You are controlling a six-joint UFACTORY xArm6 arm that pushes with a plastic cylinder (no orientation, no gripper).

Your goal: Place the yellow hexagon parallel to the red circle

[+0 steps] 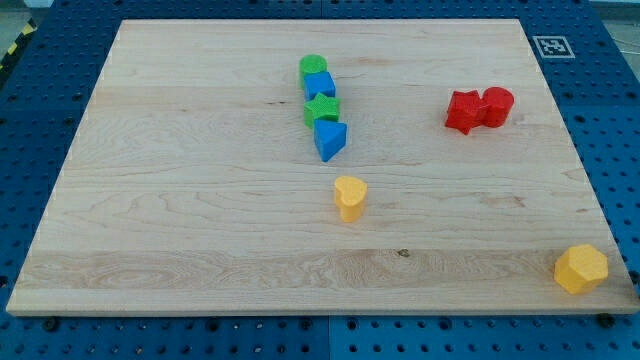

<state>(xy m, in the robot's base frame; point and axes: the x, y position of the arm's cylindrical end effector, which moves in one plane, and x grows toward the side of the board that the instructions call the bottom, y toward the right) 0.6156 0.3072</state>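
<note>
The yellow hexagon sits at the board's bottom right corner, near the right edge. The red circle stands at the upper right, touching a red star on its left. The rod and my tip do not show in the camera view.
A column of blocks stands at the upper middle: a green circle, a blue cube, a green star and a blue triangle. A yellow heart sits below them. The wooden board lies on a blue pegboard table, with a marker tag at the top right.
</note>
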